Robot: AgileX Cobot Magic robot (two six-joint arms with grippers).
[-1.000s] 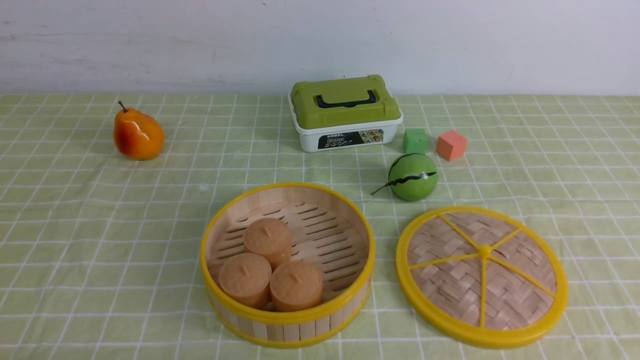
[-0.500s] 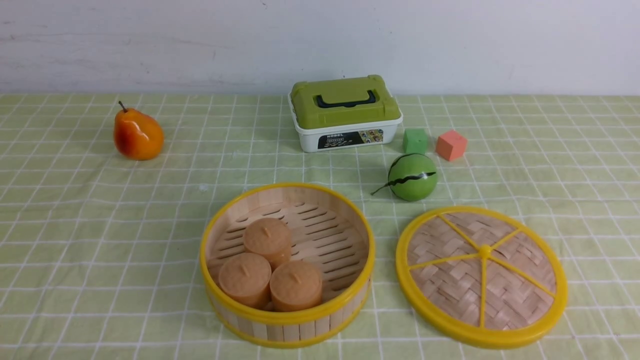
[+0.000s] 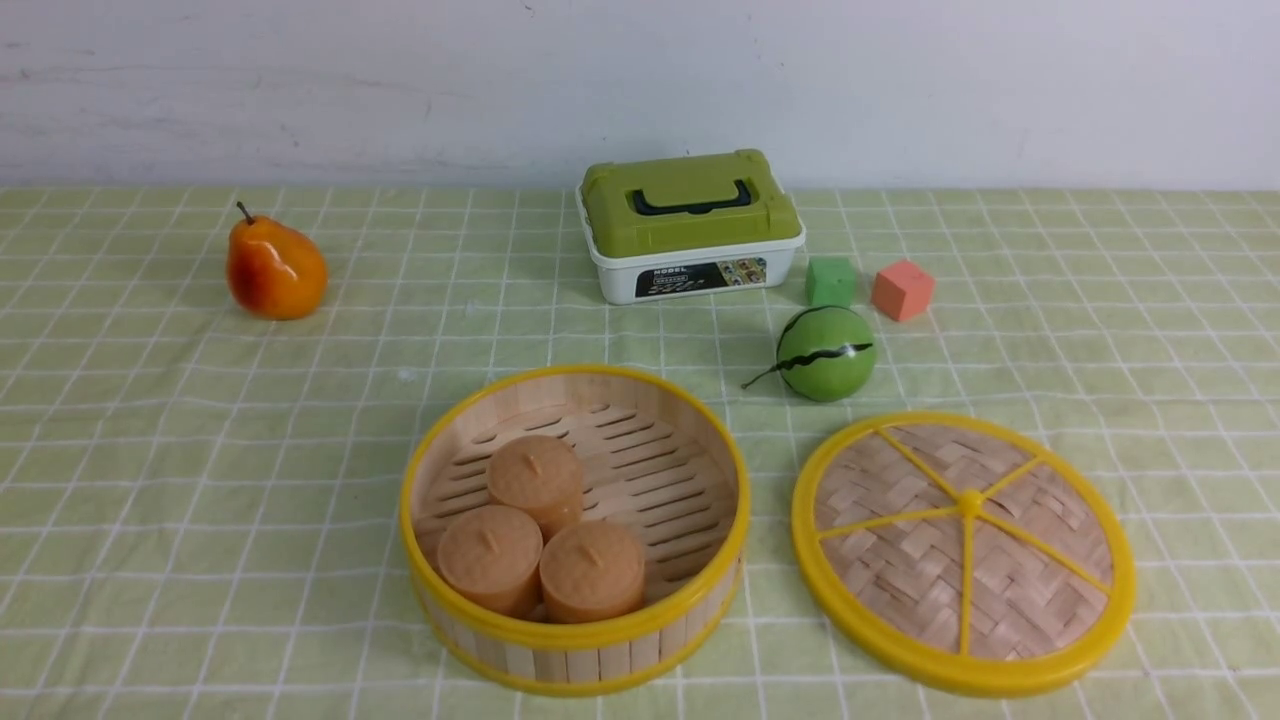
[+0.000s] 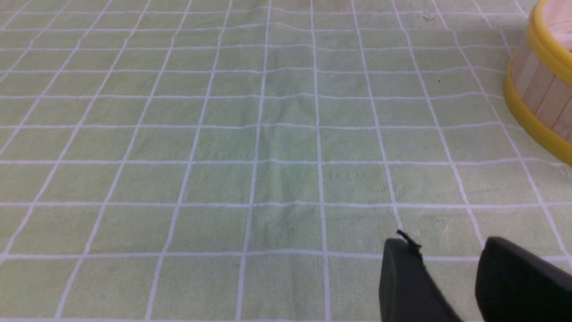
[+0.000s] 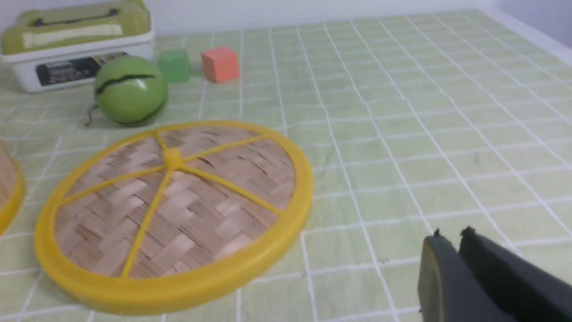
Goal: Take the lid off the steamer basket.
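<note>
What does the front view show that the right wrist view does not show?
Only the front view shows the pear, the three brown cakes and the whole open steamer basket. Only the right wrist view shows the right gripper, its fingers nearly together and holding nothing, off to one side of the lid. Both show the lid flat on the cloth, the green ball, two cubes and the green-lidded box.

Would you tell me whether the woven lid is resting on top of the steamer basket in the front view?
No, the lid lies flat on the tablecloth beside the open steamer basket, on its right.
</note>
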